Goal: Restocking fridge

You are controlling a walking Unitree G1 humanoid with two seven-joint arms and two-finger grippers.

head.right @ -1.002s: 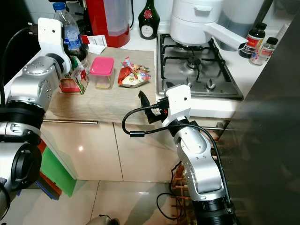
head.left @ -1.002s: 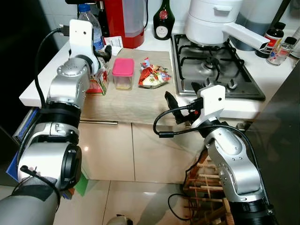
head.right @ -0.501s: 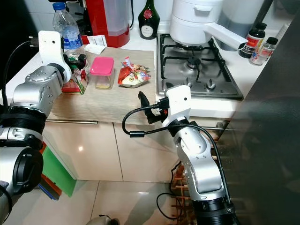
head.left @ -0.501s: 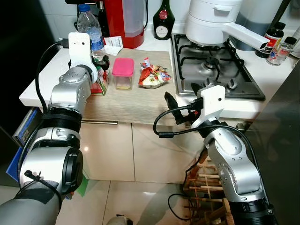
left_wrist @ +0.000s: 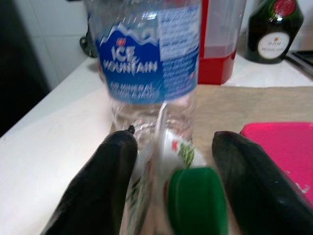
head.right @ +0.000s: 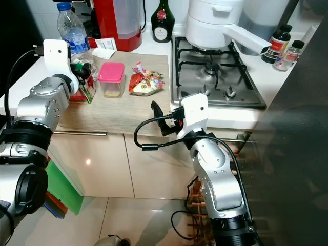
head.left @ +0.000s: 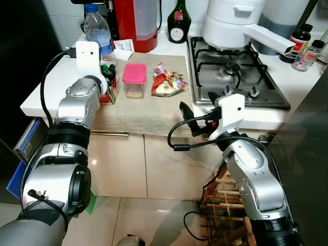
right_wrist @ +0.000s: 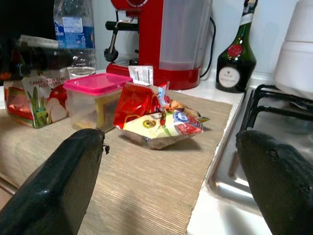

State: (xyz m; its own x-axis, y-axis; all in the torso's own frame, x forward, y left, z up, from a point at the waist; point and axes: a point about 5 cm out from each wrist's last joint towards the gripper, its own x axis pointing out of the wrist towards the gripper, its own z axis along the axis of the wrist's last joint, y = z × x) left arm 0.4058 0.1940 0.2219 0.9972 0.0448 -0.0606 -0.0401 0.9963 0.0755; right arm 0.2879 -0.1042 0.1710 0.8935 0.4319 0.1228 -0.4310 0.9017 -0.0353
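A small juice carton (head.right: 83,88) with a green cap (left_wrist: 195,198) stands at the left end of the woven mat (head.left: 148,113). My left gripper (left_wrist: 175,147) is open, with one black finger on each side of the carton's top. A clear water bottle (left_wrist: 151,63) with a blue label stands just behind the carton. A pink-lidded plastic box (head.left: 134,79) and a red snack packet (head.left: 167,82) lie to the right. My right gripper (right_wrist: 171,176) is open, held level at the counter's front edge, facing the packet.
A red coffee machine (head.left: 136,23) and a dark green bottle (head.left: 179,23) stand at the back. A gas hob (head.left: 230,72) with a white pot (head.left: 230,20) is on the right, and spice jars (head.left: 305,51) beyond it. Cabinet doors (head.left: 133,159) are below.
My left arm has lowered, bringing its gripper from beside the water bottle down around the carton's top. The right arm has not moved.
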